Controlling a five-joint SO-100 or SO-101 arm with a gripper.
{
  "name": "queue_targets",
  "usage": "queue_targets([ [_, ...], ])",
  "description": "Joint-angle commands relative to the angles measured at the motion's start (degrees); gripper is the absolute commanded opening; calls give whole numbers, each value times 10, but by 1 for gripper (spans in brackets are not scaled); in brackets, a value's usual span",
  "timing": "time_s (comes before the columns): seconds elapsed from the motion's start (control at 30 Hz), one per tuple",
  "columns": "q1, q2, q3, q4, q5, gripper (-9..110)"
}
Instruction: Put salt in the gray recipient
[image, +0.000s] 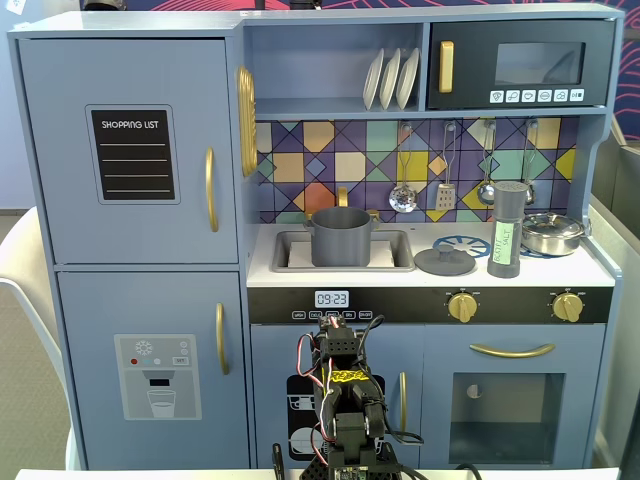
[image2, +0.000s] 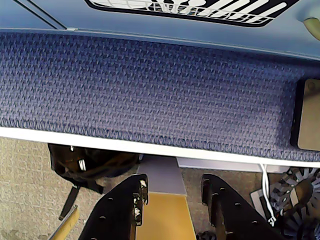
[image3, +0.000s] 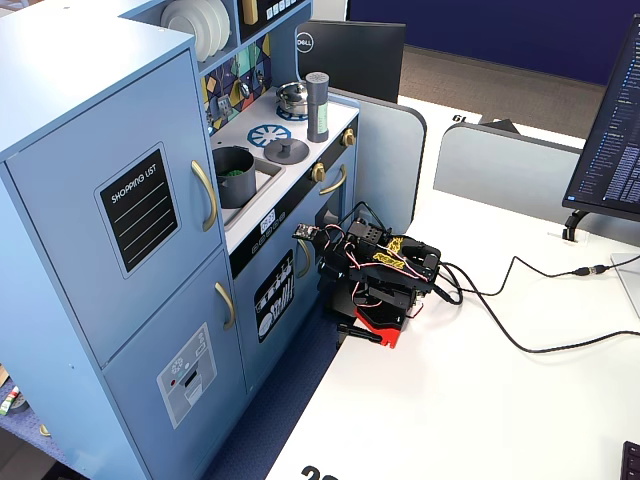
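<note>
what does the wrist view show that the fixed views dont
Only the wrist view shows the gripper close up: its two dark fingers stand apart with nothing between them, above a blue woven mat and a black bag.

Only the fixed views show the salt shaker upright on the counter beside the lid and steel pan, the gray pot in the sink, and the folded arm.

Both show the toy kitchen's blue front.
</note>
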Motion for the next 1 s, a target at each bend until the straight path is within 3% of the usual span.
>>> queue_targets([
  [0.0,5,0,-5,3,-17,0],
  [0.5,33,-14,-58,-4,-9,0],
  [0.7,202,-96,-276,-47,7,0],
  [0.9,404,-183,-426,-265,-64,1],
  [0.97,443,-226,-467,-341,-42,10],
])
